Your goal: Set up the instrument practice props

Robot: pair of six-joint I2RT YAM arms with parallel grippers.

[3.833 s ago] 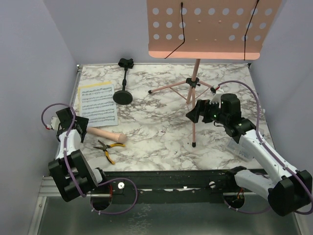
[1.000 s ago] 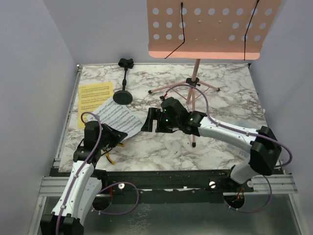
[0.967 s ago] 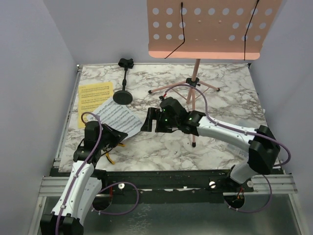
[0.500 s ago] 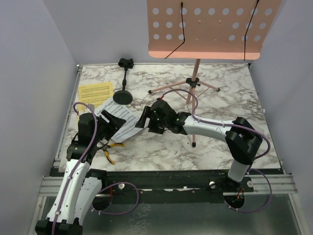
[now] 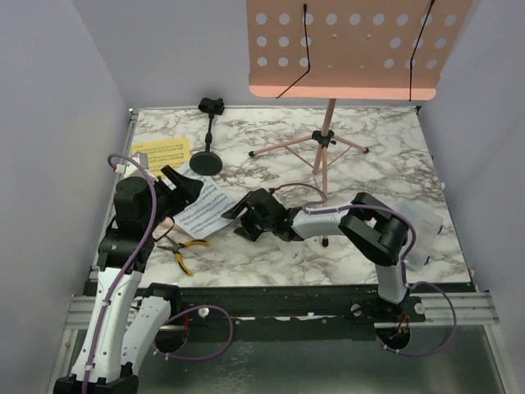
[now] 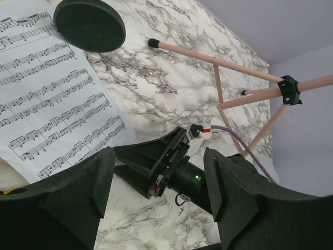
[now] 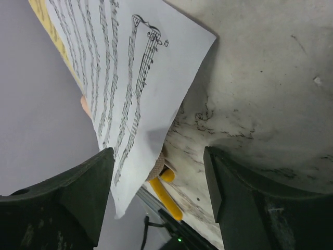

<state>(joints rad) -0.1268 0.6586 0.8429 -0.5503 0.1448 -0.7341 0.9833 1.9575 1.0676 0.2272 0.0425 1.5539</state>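
Your left gripper (image 5: 182, 184) hangs released, fingers apart and empty, over the white sheet-music page (image 5: 205, 212) left of centre in the top view. Your right gripper (image 5: 233, 220) is spread wide at that page's right edge on the marble desk (image 5: 385, 164), grasping nothing.

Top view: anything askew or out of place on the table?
Yes. The white sheet-music page lies at an angle to the yellow page. It appears to rest on the toy microphone, which pokes out under its edge, so it isn't flat. The pink stand desk holds no pages.
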